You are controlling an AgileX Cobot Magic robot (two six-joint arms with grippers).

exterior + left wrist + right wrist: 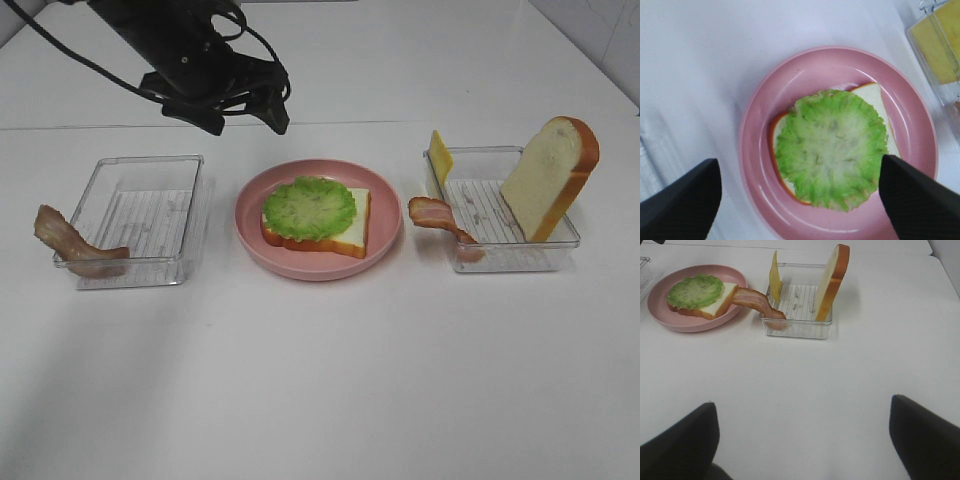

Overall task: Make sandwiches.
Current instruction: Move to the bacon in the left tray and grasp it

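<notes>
Table (pixel 320 380): white, and carrying everything we are noting below.
Left gripper (pixel 247 122): we are seeing it hanging above the far side of the plate, jaws spread wide and holding nothing. In its wrist view the lettuce is lying between and below the fingers.
Right gripper (pixel 802 440): it is sitting back near the table's near edge, well apart from the food, jaws fully spread and empty.
Left tray (pixel 150 162): clear, with nothing lying flat inside.
Right tray (pixel 510 262): clear, and holding the upright bread and the cheese.
Plate (pixel 320 272): pink, sitting between the trays and carrying the sandwich so far.
Upright bread (pixel 550 180): it is leaning against the right tray's right wall.
Base bread (pixel 352 232): it is lying flat on the plate.
Lettuce (pixel 310 208): it is covering most of the base bread and sitting roughly centred.
Left bacon (pixel 60 235): it is draping over the left tray's near left corner, part in, part out.
Right bacon (pixel 435 213): it is draping over the right tray's left wall and reaching toward the plate. We cannot tell whether it is touching the rim.
Cheese (pixel 440 155): it is standing on edge at the right tray's far left corner.
Step, as we are judging it: two layers are down and the left gripper is free for the next.
Doing it well: we are advising a straight lift clear of the lettuce, then pinching the left bacon across its raised hump at the tray wall and laying it flat over the lettuce centre.
</notes>
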